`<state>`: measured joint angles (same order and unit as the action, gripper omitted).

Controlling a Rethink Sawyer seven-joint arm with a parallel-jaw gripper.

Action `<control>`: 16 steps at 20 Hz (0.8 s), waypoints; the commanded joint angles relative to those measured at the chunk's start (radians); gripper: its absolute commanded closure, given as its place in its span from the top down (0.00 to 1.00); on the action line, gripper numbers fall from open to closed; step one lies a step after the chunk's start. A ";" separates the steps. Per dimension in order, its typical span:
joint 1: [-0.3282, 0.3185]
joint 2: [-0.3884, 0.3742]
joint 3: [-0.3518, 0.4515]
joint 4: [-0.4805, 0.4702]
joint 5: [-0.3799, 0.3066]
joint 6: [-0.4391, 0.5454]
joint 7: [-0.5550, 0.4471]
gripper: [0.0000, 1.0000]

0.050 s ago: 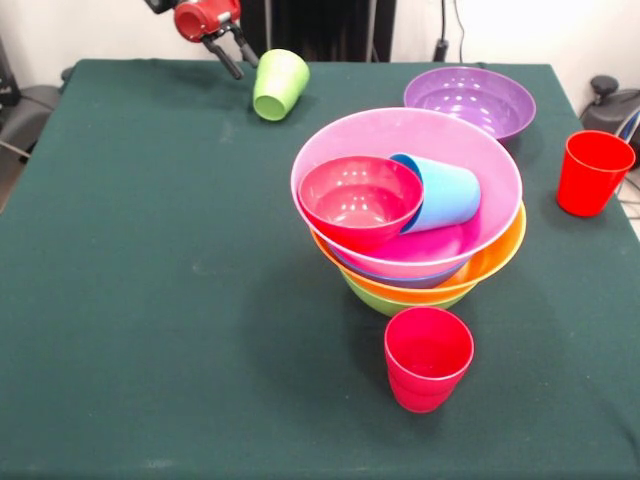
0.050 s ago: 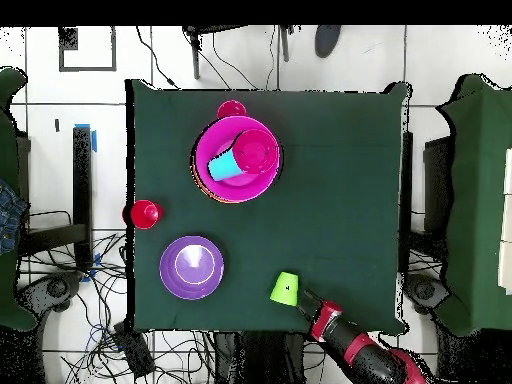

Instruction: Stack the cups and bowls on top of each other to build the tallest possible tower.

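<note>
The tower [image 1: 420,255] stands just right of the counter [image 1: 150,300] centre in the front view: nested bowls with lime green at the base, then orange, blue and pink rims, pink the widest and uppermost. Inside the pink bowl [image 1: 470,170] the small red bowl [image 1: 360,200] rests tilted at 9 o'clock, and the sky blue cup [image 1: 440,193] lies on its side against it at 3 o'clock; neither is seated level. One red cup [image 1: 428,358] stands upright just beside the tower at 6 o'clock. The purple bowl [image 1: 470,100] sits near the tower at 1 o'clock, and the second red cup [image 1: 592,172] stands well apart at 3 o'clock. The lime green cup [image 1: 279,85] lies on its side at 11 o'clock from the tower, near the far counter edge, with its rim by the tool [image 1: 238,55], whose fingers are fully open. Hazards, as judged: if the grip is on the rim only, the smooth tapered cup may slip or swing during transport. Any placement onto the tilted red bowl or the lying blue cup offers no flat seat; the cup would likely roll off. A descent off-centre could press the pink rim and tip the nested pile, or knock the adjacent red cup.
</note>
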<state>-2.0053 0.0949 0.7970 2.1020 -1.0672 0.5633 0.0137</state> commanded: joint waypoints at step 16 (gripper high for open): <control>0.104 0.011 -0.073 -0.159 -0.029 0.061 -0.169 1.00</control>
<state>-1.9811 0.0926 0.7603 2.0965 -1.0672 0.5633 0.0137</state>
